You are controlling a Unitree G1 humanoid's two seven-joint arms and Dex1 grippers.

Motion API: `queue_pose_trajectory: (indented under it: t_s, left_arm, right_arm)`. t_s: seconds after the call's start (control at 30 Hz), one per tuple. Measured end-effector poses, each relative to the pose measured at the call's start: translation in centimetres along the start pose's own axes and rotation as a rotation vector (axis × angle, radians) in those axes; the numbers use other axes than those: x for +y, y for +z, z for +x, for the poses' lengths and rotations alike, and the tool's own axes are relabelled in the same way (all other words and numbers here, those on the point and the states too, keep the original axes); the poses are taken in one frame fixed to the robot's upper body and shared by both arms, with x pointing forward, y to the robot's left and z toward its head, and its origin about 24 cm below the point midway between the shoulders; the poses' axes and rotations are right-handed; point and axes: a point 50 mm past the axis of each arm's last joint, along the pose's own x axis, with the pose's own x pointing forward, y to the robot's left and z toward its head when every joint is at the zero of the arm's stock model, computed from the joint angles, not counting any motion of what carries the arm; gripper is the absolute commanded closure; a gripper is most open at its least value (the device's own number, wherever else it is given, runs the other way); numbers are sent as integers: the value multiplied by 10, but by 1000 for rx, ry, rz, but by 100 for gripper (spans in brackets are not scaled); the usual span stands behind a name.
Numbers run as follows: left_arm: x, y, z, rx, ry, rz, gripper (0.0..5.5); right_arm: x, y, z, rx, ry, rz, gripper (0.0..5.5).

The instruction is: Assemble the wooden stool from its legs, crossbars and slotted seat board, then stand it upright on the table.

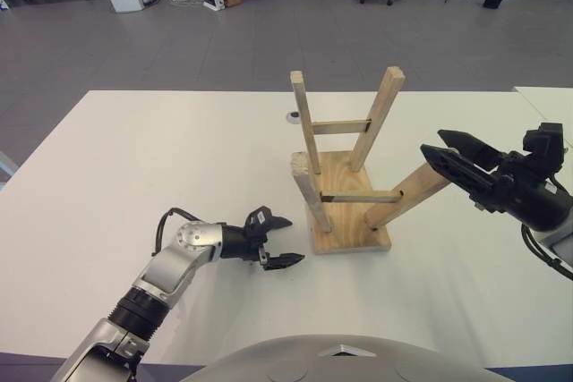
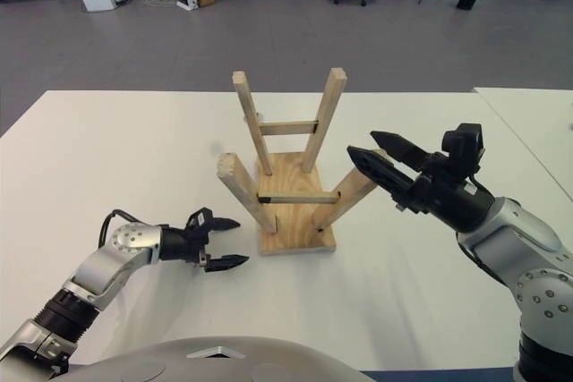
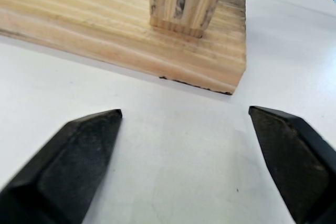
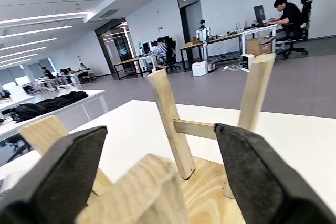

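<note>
The wooden stool (image 1: 345,187) sits upside down near the middle of the white table (image 1: 134,158), with its seat board (image 1: 356,224) flat on the tabletop and its four legs (image 1: 304,118) pointing up and splayed outward. One crossbar (image 1: 340,127) joins the two far legs and another (image 1: 363,197) joins the two near ones. The right gripper (image 1: 434,142) hangs at the free upper end of the near leg on the robot's right (image 1: 407,194). Its fingers are spread wide and hold nothing, and the right wrist view shows that leg's end (image 4: 142,192) low between them; contact cannot be told. The left gripper (image 1: 291,241) lies low over the table, just beside the seat board's near left corner (image 3: 231,72). Its fingers (image 3: 68,156) are also apart and empty, and they point at the board's edge.
</note>
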Motion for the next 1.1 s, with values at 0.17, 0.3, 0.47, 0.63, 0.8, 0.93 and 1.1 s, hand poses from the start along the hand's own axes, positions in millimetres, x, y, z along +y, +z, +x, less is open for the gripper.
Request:
queue_pose_trajectory:
  t_s: [0.17, 0.3, 0.47, 0.63, 0.8, 0.93, 1.1]
  left_arm:
    - [0, 0, 0, 0, -7, 12, 104]
    - [-1, -1, 1, -10, 1, 4, 104]
    - [-3, 1, 9, -34, 21, -12, 104]
    - [-10, -2, 6, -65, 78, -81, 104]
    - [-15, -5, 1, -95, 118, -139, 104]
    - [-14, -7, 0, -105, 112, -146, 104]
    - [-12, -9, 3, -137, 98, -147, 104]
  right_arm:
    - [-4, -2, 28, -55, -61, -32, 170]
    - [3, 3, 45, -95, -54, -56, 170]
    - [8, -3, 66, -82, -83, -117, 170]
    - [13, 15, 67, -111, -123, -250, 170]
    - [66, 59, 82, -281, -31, -477, 170]
    - [89, 24, 108, -141, -37, -567, 170]
    - [65, -65, 104, 275, -96, -916, 170]
